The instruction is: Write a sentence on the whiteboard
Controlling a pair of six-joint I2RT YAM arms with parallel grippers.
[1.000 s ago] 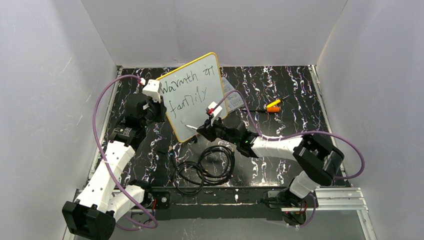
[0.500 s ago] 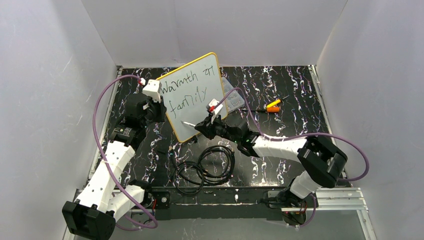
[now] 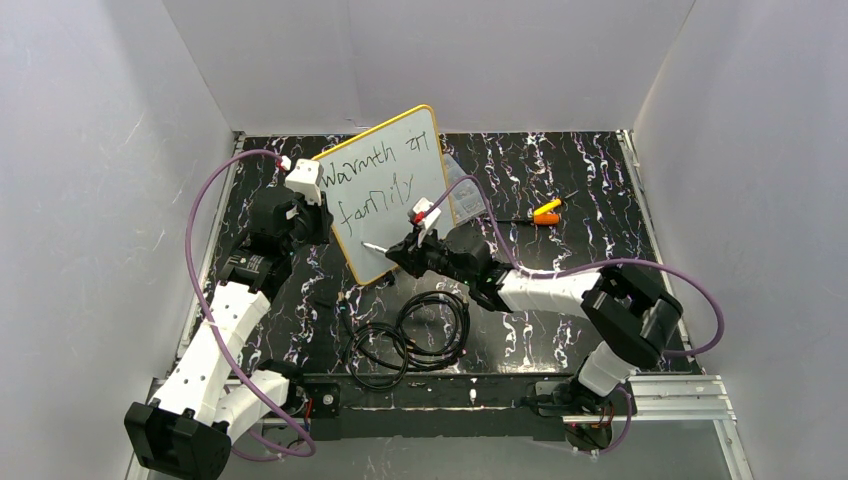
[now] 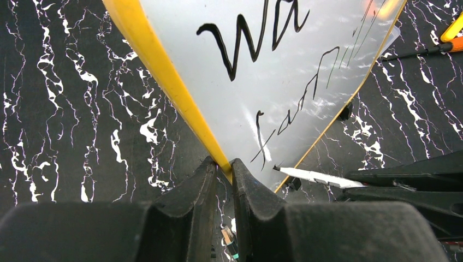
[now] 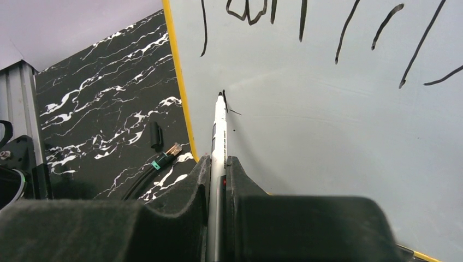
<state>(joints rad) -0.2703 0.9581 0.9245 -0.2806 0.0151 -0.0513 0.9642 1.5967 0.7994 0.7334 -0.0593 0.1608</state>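
Observation:
The whiteboard (image 3: 395, 160) with its yellow frame stands tilted on the black marbled table. It carries the sentence (image 3: 372, 185) in black: "Warmth of" over "family"; no third line shows. My left gripper (image 3: 318, 222) is shut on the board's left yellow edge (image 4: 164, 82). My right gripper (image 3: 402, 251) is shut on a white marker (image 5: 218, 139). The marker's black tip touches the bare lower left of the board (image 5: 327, 125), below "family". The marker also shows in the left wrist view (image 4: 314, 176).
Coiled black cables (image 3: 410, 335) lie in front of the board, one with a teal plug (image 5: 164, 157). A clear plastic box (image 3: 465, 195) sits behind the board's right edge. An orange and a yellow tool (image 3: 545, 212) lie to the right.
My right gripper has moved slightly left and up with the marker, the tip staying at the lower left of the board. The left arm and board have not moved.

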